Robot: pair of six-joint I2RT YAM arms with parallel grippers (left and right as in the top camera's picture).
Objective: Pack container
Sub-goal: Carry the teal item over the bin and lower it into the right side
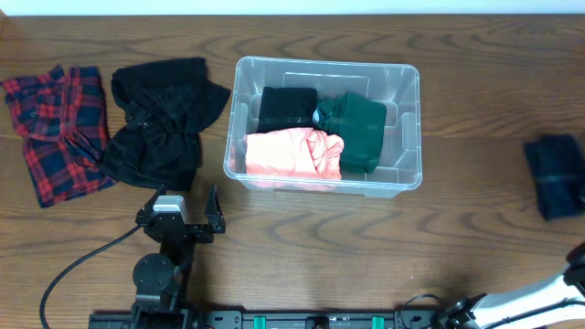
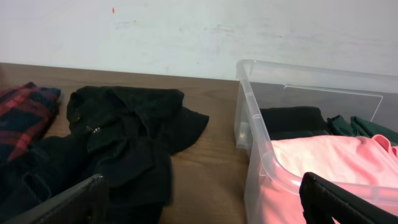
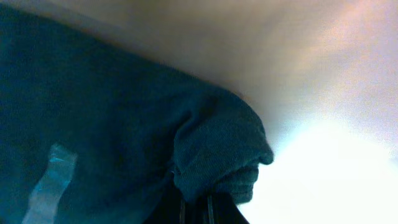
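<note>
The container (image 1: 410,128), a clear plastic bin, stands mid-table and holds a black garment (image 1: 287,108), a dark green one (image 1: 359,128) and a pink one (image 1: 291,153). My left gripper (image 1: 183,208) rests open near the front edge, left of the bin, with nothing between its fingers; in the left wrist view the left gripper (image 2: 205,208) faces the bin's rim (image 2: 255,118). A dark blue garment (image 1: 556,175) lies at the far right. In the right wrist view my right gripper (image 3: 196,202) is shut on a fold of that dark blue garment (image 3: 211,149).
A black garment (image 1: 163,119) lies crumpled left of the bin, and a red plaid garment (image 1: 57,128) lies further left. The right arm (image 1: 539,294) reaches in from the bottom right corner. A cable (image 1: 73,270) trails from the left arm's wrist.
</note>
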